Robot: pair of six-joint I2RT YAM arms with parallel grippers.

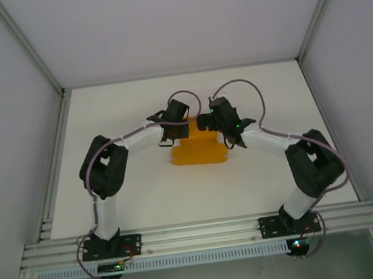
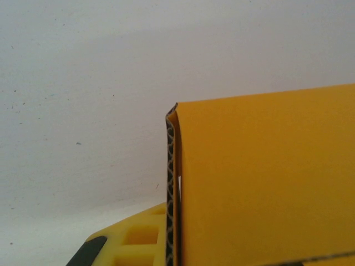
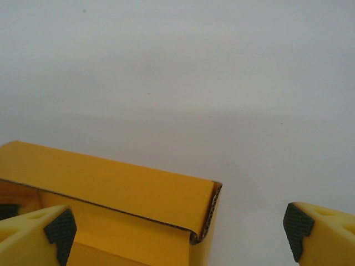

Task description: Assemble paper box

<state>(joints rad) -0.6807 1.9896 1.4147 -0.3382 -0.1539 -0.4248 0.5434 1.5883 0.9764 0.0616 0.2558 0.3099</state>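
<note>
The paper box (image 1: 198, 153) is an orange-yellow corrugated card box standing on the white table between the two arms. My left gripper (image 1: 170, 136) is at its left far corner. In the left wrist view a yellow finger (image 2: 130, 241) lies against the outside of an upright double wall (image 2: 173, 188); the other finger is hidden behind the card, so the gripper is shut on that wall. My right gripper (image 1: 225, 135) is at the box's right far corner. Its fingertips (image 3: 47, 230) stand wide apart, open, with the folded-over corner of the box (image 3: 202, 213) between them, untouched.
The white table (image 1: 145, 192) extends on all sides of the box. An aluminium rail (image 1: 198, 233) holding both arm bases runs along the near edge. Metal frame posts (image 1: 50, 81) and grey walls bound the left, right and far sides.
</note>
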